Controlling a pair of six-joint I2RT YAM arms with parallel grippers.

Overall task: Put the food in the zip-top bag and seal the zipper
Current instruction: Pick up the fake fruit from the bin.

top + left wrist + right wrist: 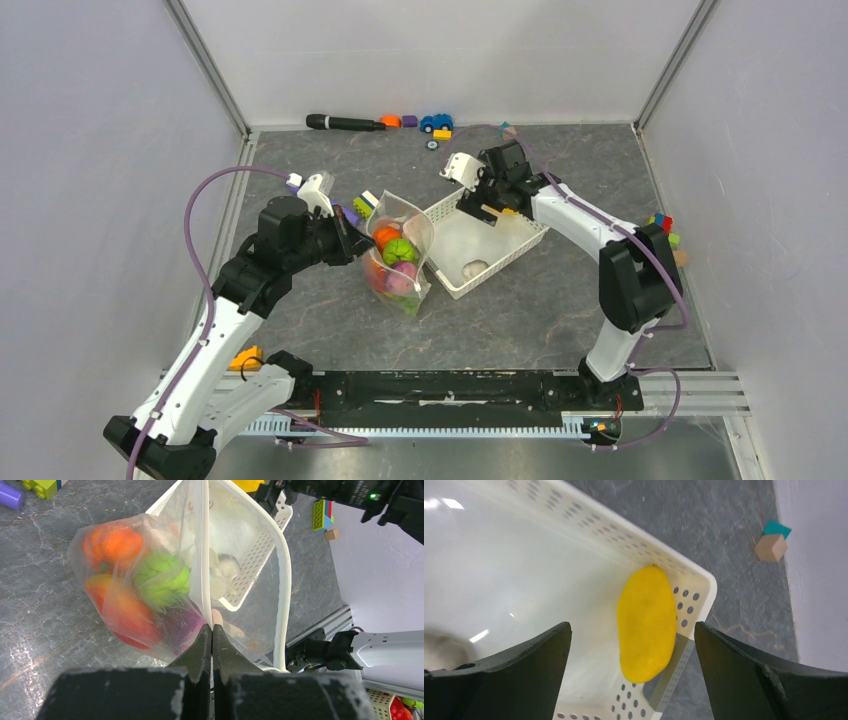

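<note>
The clear zip-top bag stands upright left of the white basket, its mouth open. It holds food: an orange pumpkin, a green fruit, a red-orange piece and a purple one. My left gripper is shut on the bag's white zipper strip at the mouth edge. My right gripper is open above the basket's far corner, its jaws on either side of the yellow mango, which lies inside against the wall, not touching it.
A small pale object lies in the basket. A black microphone, a blue toy car and blocks sit by the back wall. More blocks lie by my left gripper and the right arm.
</note>
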